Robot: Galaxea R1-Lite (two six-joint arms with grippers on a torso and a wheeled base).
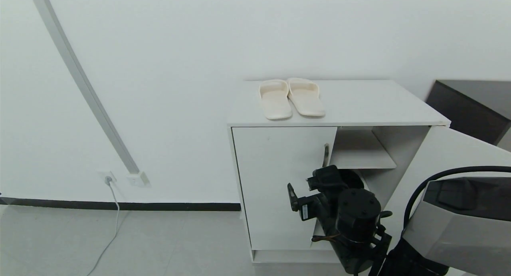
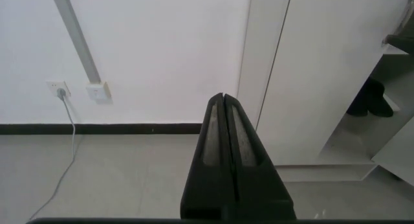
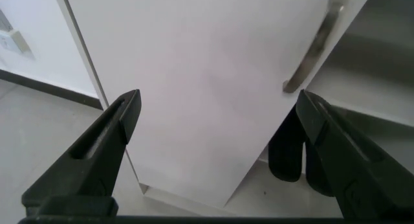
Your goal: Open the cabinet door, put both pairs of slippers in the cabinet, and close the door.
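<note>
On top of the cabinet (image 1: pixel 367 102) your cream slippers (image 1: pixel 291 98) lay side by side, well above the right gripper (image 3: pixel 218 101). Its jaws were spread wide just before the closed left door (image 1: pixel 275 188), near its handle (image 3: pixel 317 49). A dark pair (image 2: pixel 372 100) sat inside the lower compartment. The right door (image 1: pixel 439 156) stood open beside that arm. Rising from there, you risked snagging the handle or bumping the open door, and a shallow grab could nudge the slippers off the edge. The left gripper (image 2: pixel 223 107) hung low, jaws pressed together.
</note>
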